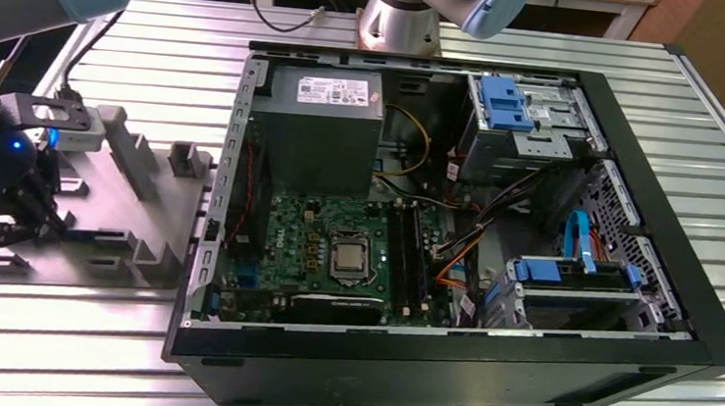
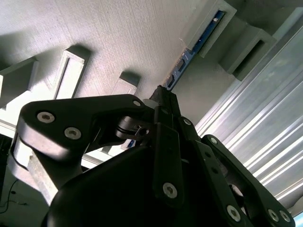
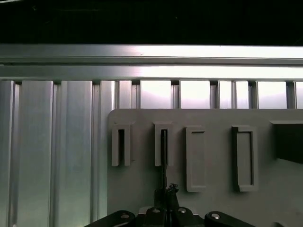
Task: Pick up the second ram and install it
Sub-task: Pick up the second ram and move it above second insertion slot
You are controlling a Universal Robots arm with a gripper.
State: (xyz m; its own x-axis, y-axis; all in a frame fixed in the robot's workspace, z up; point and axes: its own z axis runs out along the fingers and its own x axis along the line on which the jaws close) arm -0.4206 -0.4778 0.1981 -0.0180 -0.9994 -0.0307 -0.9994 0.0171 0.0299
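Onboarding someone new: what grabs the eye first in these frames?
The open computer case in the middle of the exterior view, motherboard exposed. At that view's left, the gripper hangs over a grey fixture; in the second wrist view it sits at one end of the second ram, standing in a slot.

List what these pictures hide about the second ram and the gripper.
- Second wrist view: the second ram has one end hidden behind the gripper.
- First wrist view: the ram is edge-on, chips unseen; the gripper is cut by the picture's edge.
- Exterior view: the motherboard slots are too small to tell filled or empty.
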